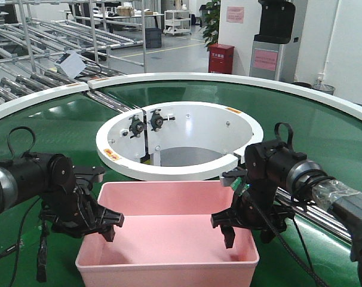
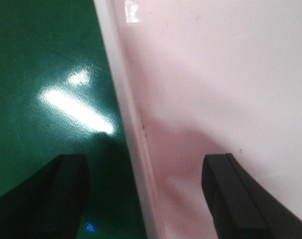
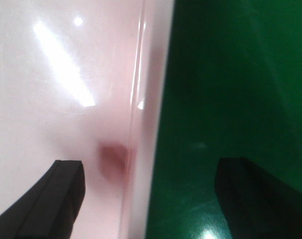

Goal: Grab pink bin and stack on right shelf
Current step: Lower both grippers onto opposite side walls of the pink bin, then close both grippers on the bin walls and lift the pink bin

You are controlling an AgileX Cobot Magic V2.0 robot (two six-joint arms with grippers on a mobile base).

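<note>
Both end effectors (left (image 1: 96, 226), right (image 1: 248, 233)) hang spread astride the pink bin (image 1: 169, 224).

The left gripper (image 2: 143, 167) straddled the rim of the pink bin (image 2: 221, 74), jaws spread: one finger inside the bin, the other outside it over the green surface (image 2: 41, 59).

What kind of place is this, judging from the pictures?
Probably a factory or logistics floor: a curved green conveyor belt, silver tube roller racks behind it, and a red floor cabinet by the wall.
</note>
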